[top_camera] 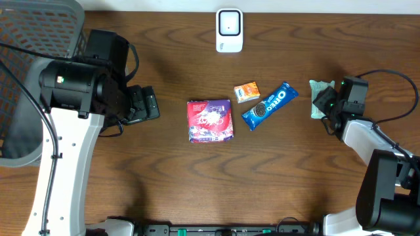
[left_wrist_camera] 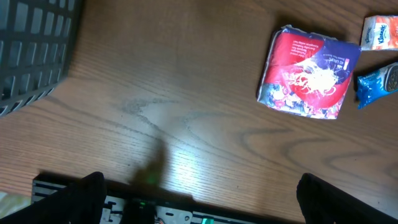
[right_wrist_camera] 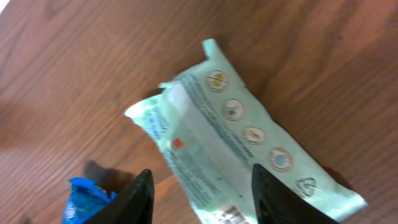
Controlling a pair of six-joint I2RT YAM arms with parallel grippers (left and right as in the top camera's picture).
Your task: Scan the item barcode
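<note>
Dark wood-grain table [top_camera: 164,177] fills every view; at its far left corner stands a grey mesh basket [top_camera: 39,33]; beside it the left gripper [top_camera: 149,105] hangs with its jaws spread wide and nothing between them; near the middle lies a red packet [top_camera: 210,120]; behind it, at the far edge, stands a white scanner [top_camera: 229,30]; right of the red packet are a small orange tissue pack [top_camera: 247,92] and a blue Oreo pack [top_camera: 270,105], close together; at the right end lies the pale green pack [right_wrist_camera: 249,137], flat on the wood, well apart from the scanner; the right gripper [right_wrist_camera: 202,177] sits directly over it, jaws partly apart, only one finger above the pack, with no sign of a hold on it

By its look the green pack is light, soft and crinkly, its film probably slick, so it would likely sag or slide in a loose pinch; a hold across its narrow width near the middle seems best, clear of the barcode [right_wrist_camera: 233,215]; mint-green wrapper, a white band along its length, a row of round icons down one side, a small red mark, the barcode at the end nearest the wrist camera, partly cut off
</note>
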